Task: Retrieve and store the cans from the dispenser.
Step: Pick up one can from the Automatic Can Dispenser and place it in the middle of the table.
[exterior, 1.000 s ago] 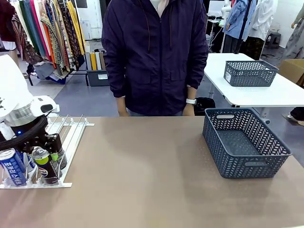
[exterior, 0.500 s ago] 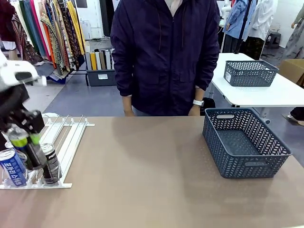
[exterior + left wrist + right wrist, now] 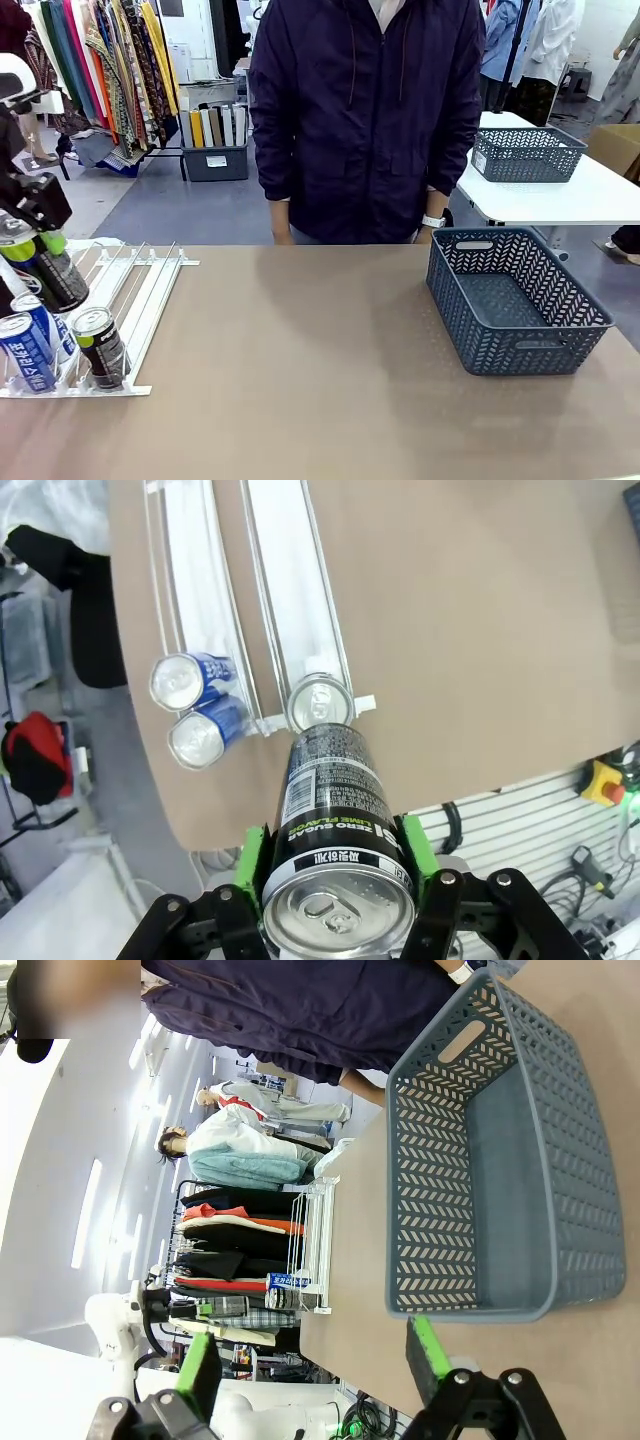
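Surface: a brown table [image 3: 300,380] with a plain matt top, running the full width of the front view.
Left end: the white dispenser [image 3: 152,290] lies flat on the top, its rails running from the far side toward the near edge and its low front lip close to that edge.
In the dispenser: two blue-and-white cans [image 3: 28,352] stand in the outer lane at the lip, and one black can [image 3: 100,348] stands upright in the lane beside them.
Right end: a dark grey lattice basket [image 3: 490,350] sits upright, well apart from the dispenser.
Middle: bare tabletop between the two.
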Action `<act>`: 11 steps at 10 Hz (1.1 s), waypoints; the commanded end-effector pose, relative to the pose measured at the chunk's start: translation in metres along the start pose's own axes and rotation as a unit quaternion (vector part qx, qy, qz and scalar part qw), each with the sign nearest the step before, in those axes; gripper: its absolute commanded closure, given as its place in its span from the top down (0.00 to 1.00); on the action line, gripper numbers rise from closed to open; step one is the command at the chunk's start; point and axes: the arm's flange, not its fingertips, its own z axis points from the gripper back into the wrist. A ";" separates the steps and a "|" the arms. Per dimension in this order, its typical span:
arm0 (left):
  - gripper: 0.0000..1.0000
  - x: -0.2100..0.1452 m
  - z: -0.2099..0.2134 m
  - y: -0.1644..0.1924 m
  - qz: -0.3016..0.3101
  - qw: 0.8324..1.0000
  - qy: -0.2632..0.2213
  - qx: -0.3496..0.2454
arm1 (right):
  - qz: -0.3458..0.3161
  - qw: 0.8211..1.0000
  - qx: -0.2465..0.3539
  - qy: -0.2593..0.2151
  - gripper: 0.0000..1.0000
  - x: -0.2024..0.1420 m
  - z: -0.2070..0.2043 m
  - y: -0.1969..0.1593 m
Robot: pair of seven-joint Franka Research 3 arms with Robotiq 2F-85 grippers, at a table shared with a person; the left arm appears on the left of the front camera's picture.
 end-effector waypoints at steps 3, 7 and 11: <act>0.00 0.003 -0.005 -0.003 -0.004 1.000 0.008 0.002 | -0.001 1.000 0.002 0.001 1.00 0.000 0.003 0.004; 0.00 0.038 -0.034 -0.106 -0.022 0.998 -0.045 -0.023 | -0.001 1.000 0.002 0.001 1.00 0.000 0.003 0.004; 0.00 0.120 -0.120 -0.297 -0.221 0.974 -0.041 -0.039 | -0.001 1.000 0.002 0.001 1.00 0.000 0.003 0.004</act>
